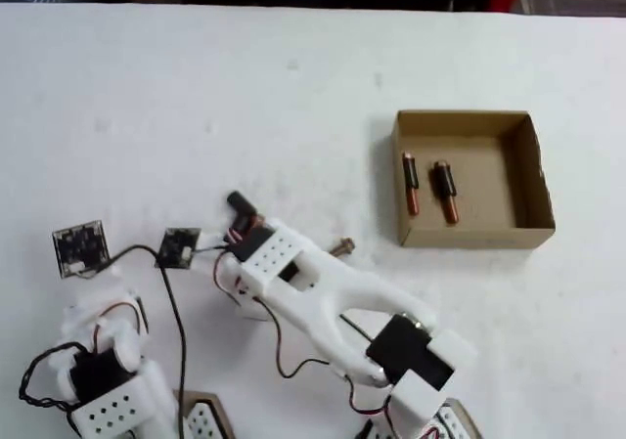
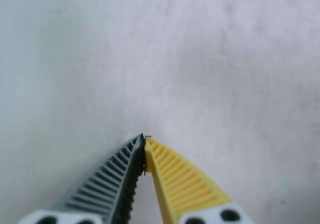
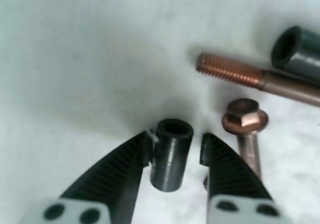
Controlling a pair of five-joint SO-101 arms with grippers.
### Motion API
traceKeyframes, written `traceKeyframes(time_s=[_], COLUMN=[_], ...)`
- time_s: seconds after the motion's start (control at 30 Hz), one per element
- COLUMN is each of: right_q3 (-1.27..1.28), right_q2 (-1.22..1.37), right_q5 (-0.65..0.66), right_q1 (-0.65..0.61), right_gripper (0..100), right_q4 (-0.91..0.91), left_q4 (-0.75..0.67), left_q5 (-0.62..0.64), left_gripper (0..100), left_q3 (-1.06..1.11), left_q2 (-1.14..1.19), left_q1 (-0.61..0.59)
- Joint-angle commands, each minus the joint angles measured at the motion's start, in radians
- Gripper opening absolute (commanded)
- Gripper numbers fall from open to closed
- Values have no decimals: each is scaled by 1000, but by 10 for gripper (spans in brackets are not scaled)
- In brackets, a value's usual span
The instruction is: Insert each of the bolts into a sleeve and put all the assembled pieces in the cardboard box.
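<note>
My right gripper (image 3: 176, 136) stands open, its two dark fingers on either side of a short black sleeve (image 3: 172, 156) that lies on its side on the white table. One finger touches the sleeve and the other is a little apart from it. Beside it lies a copper bolt (image 3: 246, 121) with a hex head, and farther off a second bolt (image 3: 235, 73) and another black sleeve (image 3: 296, 51). From above, the right arm (image 1: 323, 287) slants across the table to a black sleeve (image 1: 240, 204); a bolt (image 1: 342, 247) lies beside it. My left gripper (image 2: 144, 136) is shut over bare table.
The cardboard box (image 1: 523, 180) sits at the right and holds two assembled bolt-and-sleeve pieces (image 1: 411, 183) (image 1: 446, 191). The left arm (image 1: 98, 385) is folded at the near left corner. Two small circuit boards (image 1: 78, 246) with cables lie near it.
</note>
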Motion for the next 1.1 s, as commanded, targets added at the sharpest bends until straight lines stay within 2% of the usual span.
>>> traceKeyframes(time_s=[0.0,1.07], right_q3=[-17,-11], right_q2=[8,18], right_q5=[-9,-11], right_q1=[45,64], right_gripper=[152,152], right_q4=[2,5], left_q4=[6,3], left_q5=[-12,-11], left_gripper=[24,24], left_q3=[-2,-2], left_q2=[-2,-2], left_q1=[-5,-5])
